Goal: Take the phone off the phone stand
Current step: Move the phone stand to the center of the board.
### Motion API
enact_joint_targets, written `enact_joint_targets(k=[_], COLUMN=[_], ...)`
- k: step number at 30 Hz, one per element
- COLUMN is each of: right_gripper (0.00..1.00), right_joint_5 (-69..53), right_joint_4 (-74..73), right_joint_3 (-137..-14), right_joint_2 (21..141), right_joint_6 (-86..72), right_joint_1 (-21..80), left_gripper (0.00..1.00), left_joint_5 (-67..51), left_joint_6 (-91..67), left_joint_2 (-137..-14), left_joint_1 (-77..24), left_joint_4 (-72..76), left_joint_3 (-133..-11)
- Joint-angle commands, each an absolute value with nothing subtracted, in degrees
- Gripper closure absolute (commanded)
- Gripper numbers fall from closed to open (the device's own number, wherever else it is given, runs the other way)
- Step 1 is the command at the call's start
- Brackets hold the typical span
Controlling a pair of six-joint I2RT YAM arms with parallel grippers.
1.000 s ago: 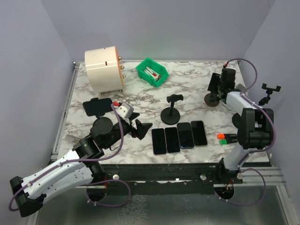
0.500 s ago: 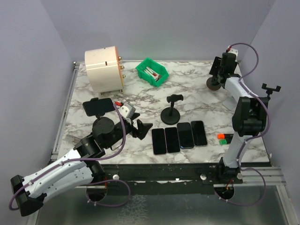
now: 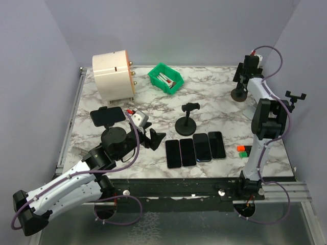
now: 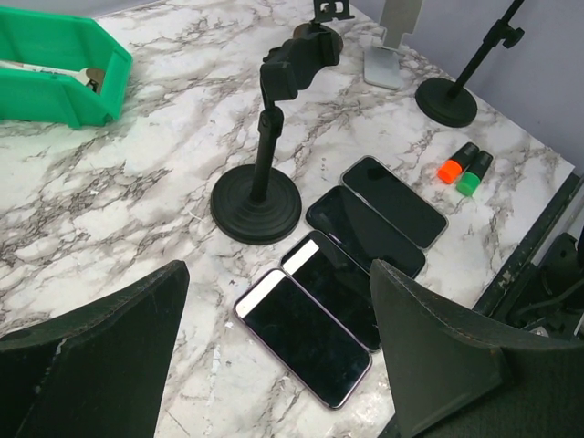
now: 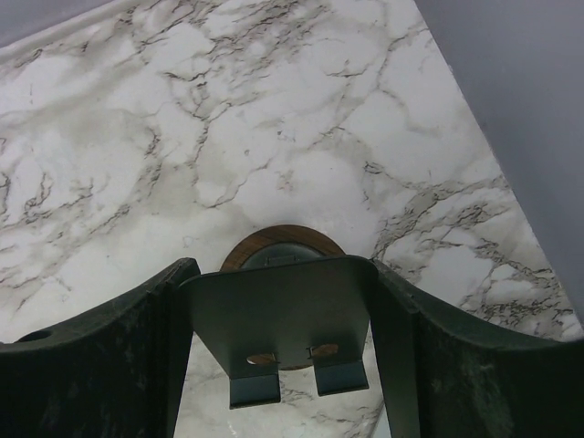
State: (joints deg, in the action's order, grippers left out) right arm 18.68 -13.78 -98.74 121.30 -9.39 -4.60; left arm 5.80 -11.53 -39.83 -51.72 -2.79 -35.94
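Black phone [image 3: 107, 116], landscape, clamped atop black round-based phone stand [image 3: 113, 137], left part of table [image 3: 214, 94]

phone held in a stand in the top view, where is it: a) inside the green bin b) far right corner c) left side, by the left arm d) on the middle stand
c, the phone sits sideways atop the stand on the left side of the view.

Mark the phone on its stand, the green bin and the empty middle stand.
phone on the stand [image 3: 107, 116], top external view, middle of its dark face.
green bin [image 4: 55, 96], left wrist view, near wall.
empty middle stand [image 4: 255, 205], left wrist view, round base.
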Motion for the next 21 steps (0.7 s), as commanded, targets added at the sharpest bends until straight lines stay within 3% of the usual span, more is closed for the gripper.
enact_joint_targets(k=[1,4,8,14,21], right_gripper=[0.30,0.13,0.01,0.00,0.00], right_joint_5=[20.31,18.99,17.43,13.44,8.70], right_joint_4=[-17.16,-18.17,-19.22,-15.78,-6.73], right_joint_3=[-101.59,-101.27,-100.82,-96.71,-85.06], right_joint_2=[122.17,121.70,119.66,109.41,89.60], right_joint_6=[-9.67,-10.40,-11.53,-14.00,-13.29], right_joint_1=[-5.13,-5.16,-5.14,-4.36,6.86], left_gripper=[0.18,0.18,0.18,0.18,0.18], left_joint_5=[5.21,5.10,4.93,4.75,4.85], left_joint_6=[-11.59,-11.69,-11.71,-12.08,-12.22], left_joint_2=[-39.81,-39.72,-39.40,-38.39,-36.93], left_joint_1=[-51.02,-50.99,-51.00,-50.98,-50.98], left_joint_4=[-3.25,-3.25,-3.25,-3.15,-2.41], left_joint_3=[-37.45,-37.45,-37.44,-37.37,-36.93])
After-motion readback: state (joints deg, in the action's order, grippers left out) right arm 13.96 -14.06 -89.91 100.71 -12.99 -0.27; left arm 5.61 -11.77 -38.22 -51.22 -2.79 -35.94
